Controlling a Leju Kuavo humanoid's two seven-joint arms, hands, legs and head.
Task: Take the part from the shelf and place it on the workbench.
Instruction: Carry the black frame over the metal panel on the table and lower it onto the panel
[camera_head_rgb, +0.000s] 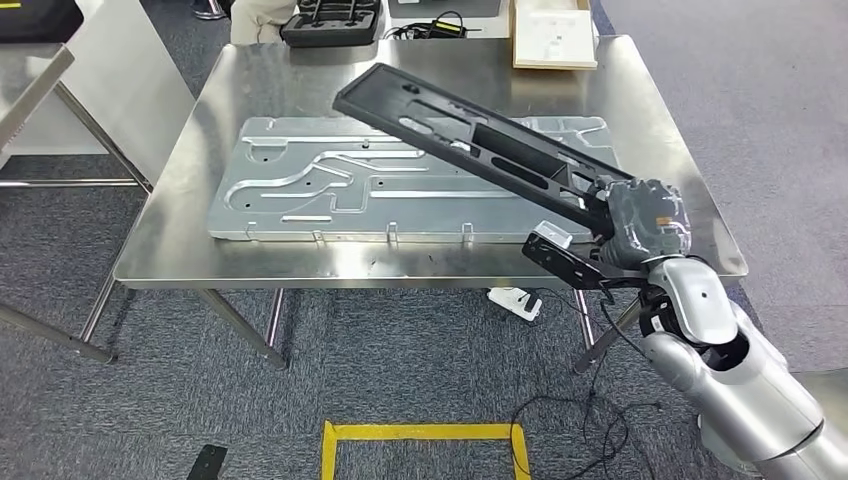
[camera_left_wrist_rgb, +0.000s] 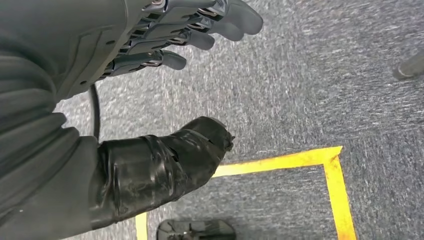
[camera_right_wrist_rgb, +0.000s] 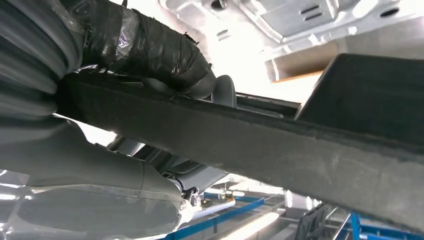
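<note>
A long black plastic part (camera_head_rgb: 470, 140) slants over the steel workbench (camera_head_rgb: 200, 240), its far end raised near the table's middle back. My right hand (camera_head_rgb: 640, 225) grips its near end at the table's front right corner. Up close, the part's black edge (camera_right_wrist_rgb: 280, 150) crosses the right wrist view with my taped thumb (camera_right_wrist_rgb: 150, 47) clamped over it. My left hand (camera_left_wrist_rgb: 165, 45) hangs over grey carpet, fingers spread and holding nothing.
A large pressed metal panel (camera_head_rgb: 330, 185) lies flat on the workbench under the part. A black case (camera_head_rgb: 330, 25) and a wooden box (camera_head_rgb: 553, 38) sit at the back edge. Yellow floor tape (camera_head_rgb: 420, 432) and cables lie below the table's front.
</note>
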